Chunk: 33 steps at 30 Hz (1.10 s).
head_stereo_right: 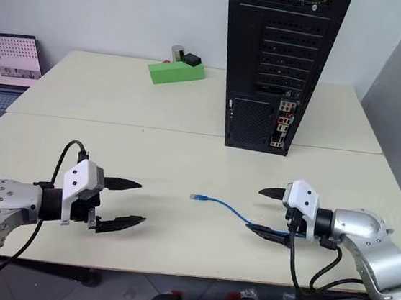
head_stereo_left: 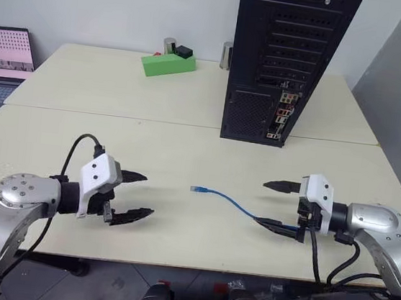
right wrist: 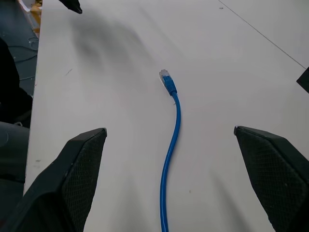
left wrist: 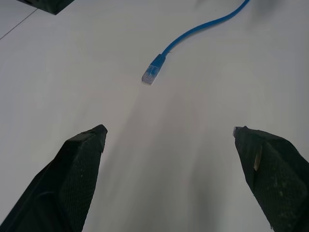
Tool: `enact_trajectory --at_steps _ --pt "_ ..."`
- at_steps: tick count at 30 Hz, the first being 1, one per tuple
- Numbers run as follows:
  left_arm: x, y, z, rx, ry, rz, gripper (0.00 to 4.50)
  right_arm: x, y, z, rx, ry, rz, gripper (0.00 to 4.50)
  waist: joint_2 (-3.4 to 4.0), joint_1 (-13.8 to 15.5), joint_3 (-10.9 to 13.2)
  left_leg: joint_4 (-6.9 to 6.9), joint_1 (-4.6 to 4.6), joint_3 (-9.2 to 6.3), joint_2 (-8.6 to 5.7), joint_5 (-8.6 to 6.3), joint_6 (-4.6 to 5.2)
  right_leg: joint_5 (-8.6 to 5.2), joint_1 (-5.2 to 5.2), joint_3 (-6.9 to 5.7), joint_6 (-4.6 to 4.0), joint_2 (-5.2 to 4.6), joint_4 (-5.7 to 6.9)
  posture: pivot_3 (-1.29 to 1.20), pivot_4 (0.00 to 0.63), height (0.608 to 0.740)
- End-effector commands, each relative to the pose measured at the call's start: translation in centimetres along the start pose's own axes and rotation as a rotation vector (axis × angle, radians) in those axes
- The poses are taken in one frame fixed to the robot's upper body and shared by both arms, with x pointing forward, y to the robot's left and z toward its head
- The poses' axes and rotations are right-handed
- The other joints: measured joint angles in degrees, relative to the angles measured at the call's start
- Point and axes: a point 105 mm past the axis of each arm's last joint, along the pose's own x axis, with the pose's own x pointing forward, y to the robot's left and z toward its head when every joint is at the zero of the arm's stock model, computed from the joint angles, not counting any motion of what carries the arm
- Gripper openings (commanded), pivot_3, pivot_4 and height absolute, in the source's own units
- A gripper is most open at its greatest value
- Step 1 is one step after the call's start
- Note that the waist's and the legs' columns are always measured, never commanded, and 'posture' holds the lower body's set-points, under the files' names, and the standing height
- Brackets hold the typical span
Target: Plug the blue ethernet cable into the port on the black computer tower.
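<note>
Blue ethernet cable [head_stereo_left: 232, 203] lies flat on the table [head_stereo_left: 186, 148], loose plug end pointing left, cord running right under our right gripper [head_stereo_left: 281, 207]. Left gripper [head_stereo_left: 136, 196]: fingers apart, empty, well short of the plug. Right gripper: fingers spread, straddling the cord, so it's nearer. Black computer tower [head_stereo_left: 287, 58] with port [head_stereo_left: 282, 116] stands behind.

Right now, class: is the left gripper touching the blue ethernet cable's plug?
Apart. In the left wrist view, the blue ethernet cable lies on the table beyond the open left gripper, bare tabletop between them.
</note>
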Motion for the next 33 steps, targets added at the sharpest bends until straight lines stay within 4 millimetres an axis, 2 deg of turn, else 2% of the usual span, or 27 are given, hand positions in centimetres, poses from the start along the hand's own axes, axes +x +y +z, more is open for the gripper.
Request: enact_trajectory --at_steps 1,8,14,25,33 --pt "-0.7 0.3 1.2 0.055 -0.013 0.015 4.50 0.2 -0.2 1.0 -0.033 -0.029 0.007 4.49 0.00 0.0 0.0 0.00 0.00 0.00 0.00 0.00 0.00 0.00 0.00 0.00 0.00 0.00 0.00 0.00 0.150 0.740" --pt "-0.7 0.3 0.0 0.063 0.037 0.024 4.50 1.8 -0.3 1.5 0.003 -0.078 -0.002 4.49 0.00 0.0 0.0 0.00 0.01 0.00 0.01 0.00 0.00 0.00 -0.01 0.01 -0.01 0.01 0.01 0.00 0.150 0.740" --pt "-0.5 0.9 -0.7 0.063 0.051 0.046 4.50 5.2 -0.9 0.4 -0.021 -0.057 -0.075 4.49 -0.01 0.0 0.0 -0.01 0.00 0.00 0.01 0.00 0.00 0.02 -0.03 0.00 -0.04 0.01 0.01 0.00 0.150 0.740" --pt "-0.2 1.3 -0.7 0.061 0.036 0.021 4.50 11.8 -1.5 -0.7 -0.036 -0.008 0.004 4.49 -0.01 -0.3 0.0 -0.02 -0.02 0.01 0.05 0.00 0.00 0.03 -0.11 0.01 -0.06 0.06 0.05 0.00 0.150 0.740" --pt "0.5 0.8 -0.6 0.071 0.038 -0.022 4.50 14.2 -1.8 -1.7 -0.025 0.027 0.014 4.49 -0.01 -0.4 0.0 -0.02 -0.03 0.01 0.05 0.00 0.00 0.03 -0.12 0.00 -0.07 0.05 0.06 0.00 0.150 0.740"
